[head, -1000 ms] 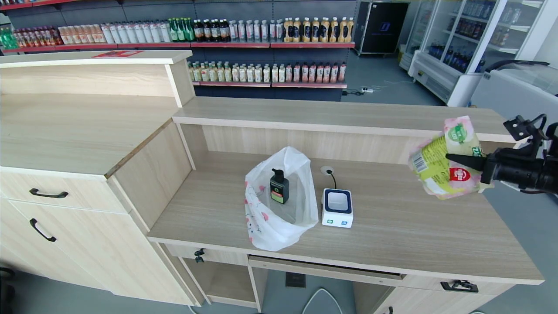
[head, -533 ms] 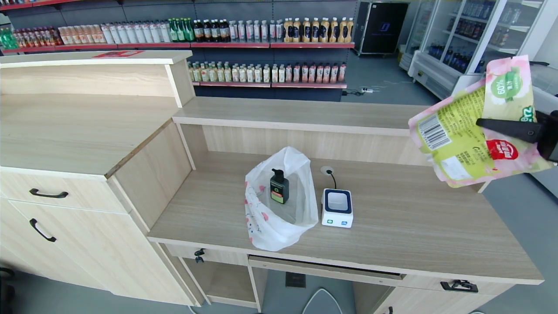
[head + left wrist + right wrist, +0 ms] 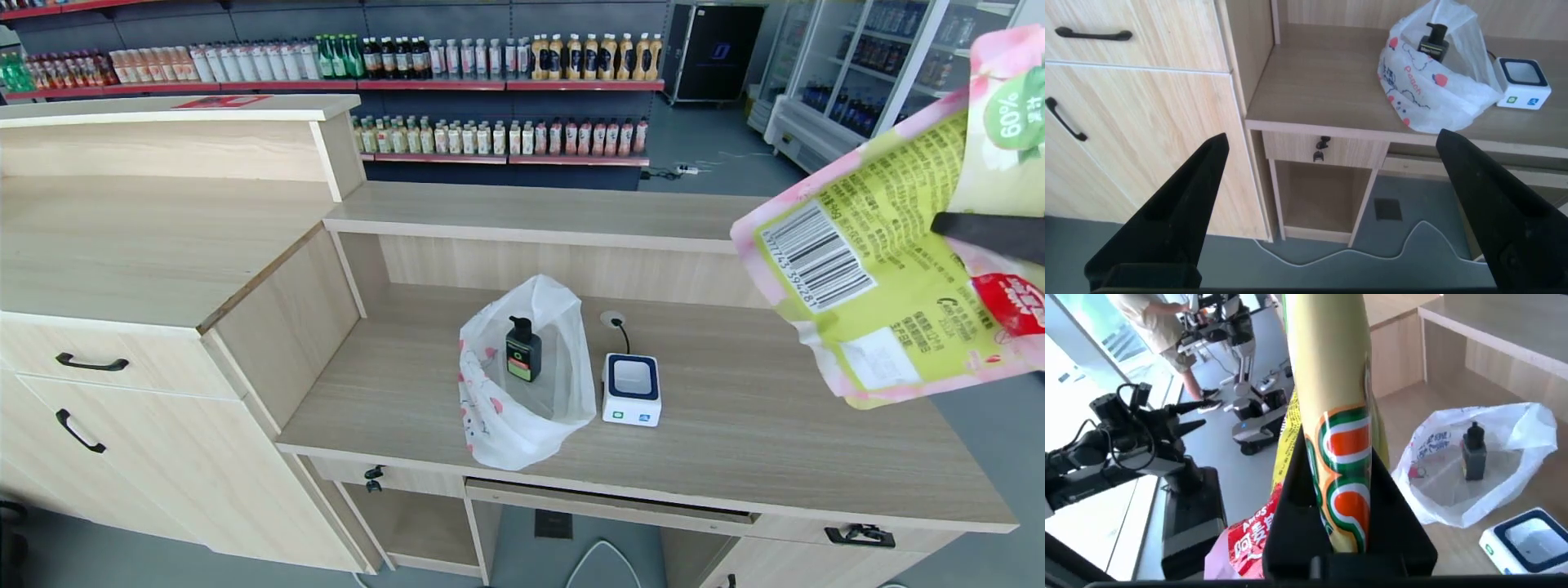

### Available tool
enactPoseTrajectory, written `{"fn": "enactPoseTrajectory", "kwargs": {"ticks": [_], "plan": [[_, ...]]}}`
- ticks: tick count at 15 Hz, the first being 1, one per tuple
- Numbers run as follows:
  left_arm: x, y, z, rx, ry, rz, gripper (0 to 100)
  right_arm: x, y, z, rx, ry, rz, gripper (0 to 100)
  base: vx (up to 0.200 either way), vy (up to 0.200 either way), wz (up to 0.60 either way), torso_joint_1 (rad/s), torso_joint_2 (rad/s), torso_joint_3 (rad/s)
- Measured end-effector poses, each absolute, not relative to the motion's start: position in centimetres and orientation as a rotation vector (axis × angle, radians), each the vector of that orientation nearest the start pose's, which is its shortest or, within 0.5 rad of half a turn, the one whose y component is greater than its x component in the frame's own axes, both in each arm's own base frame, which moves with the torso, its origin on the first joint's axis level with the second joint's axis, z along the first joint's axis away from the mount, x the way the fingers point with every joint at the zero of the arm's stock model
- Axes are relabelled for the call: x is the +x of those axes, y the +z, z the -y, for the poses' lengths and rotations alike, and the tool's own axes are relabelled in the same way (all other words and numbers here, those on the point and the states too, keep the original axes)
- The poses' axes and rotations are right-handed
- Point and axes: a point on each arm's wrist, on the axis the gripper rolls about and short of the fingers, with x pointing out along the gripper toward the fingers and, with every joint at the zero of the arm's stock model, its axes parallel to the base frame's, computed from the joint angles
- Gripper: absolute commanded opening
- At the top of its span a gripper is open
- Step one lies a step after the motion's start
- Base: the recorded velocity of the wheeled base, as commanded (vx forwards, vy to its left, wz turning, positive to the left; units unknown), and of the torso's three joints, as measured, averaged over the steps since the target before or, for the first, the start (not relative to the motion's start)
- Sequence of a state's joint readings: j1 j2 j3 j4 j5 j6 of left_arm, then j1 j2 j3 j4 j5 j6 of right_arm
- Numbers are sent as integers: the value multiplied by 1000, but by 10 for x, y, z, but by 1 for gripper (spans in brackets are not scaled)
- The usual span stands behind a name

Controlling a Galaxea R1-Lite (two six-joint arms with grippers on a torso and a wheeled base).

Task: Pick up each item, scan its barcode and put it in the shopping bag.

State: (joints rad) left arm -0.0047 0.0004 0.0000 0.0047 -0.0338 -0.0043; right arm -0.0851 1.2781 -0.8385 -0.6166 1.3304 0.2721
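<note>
On the pale wooden bench, head view, a white scanner stands with the shopping bag just left of it, a dark pump bottle inside. Up in the air to the right of the scanner hangs a green-pink snack pouch, barcode showing. Beyond the scanner lie drink shelves and glass fridges. Left wrist view: the left end effector gapes wide, empty. Right wrist view: the right end effector is clamped on the pouch.

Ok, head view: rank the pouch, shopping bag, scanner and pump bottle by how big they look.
1. pouch, though it's held near the camera
2. shopping bag
3. scanner
4. pump bottle
</note>
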Motion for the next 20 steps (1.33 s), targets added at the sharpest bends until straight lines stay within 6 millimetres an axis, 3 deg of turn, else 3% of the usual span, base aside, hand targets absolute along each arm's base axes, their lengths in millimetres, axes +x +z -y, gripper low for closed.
{"fn": "enactPoseTrajectory", "kwargs": {"ticks": [3,6,11,15,20], "plan": [[-23,75,1,-4,-38,-5,100,165,305,-28,132,1374,-49,0,0,0,0,0,0,0],[-23,75,1,-4,-38,-5,100,145,318,-37,141,1438,-54,0,0,0,0,0,0,0],[-23,75,1,-4,-38,-5,100,101,323,-32,128,1435,-34,0,0,0,0,0,0,0],[-23,75,1,-4,-38,-5,100,70,314,-28,105,1418,-3,0,0,0,0,0,0,0],[-23,75,1,-4,-37,-5,100,61,306,-24,76,1360,24,0,0,0,0,0,0,0]]}}
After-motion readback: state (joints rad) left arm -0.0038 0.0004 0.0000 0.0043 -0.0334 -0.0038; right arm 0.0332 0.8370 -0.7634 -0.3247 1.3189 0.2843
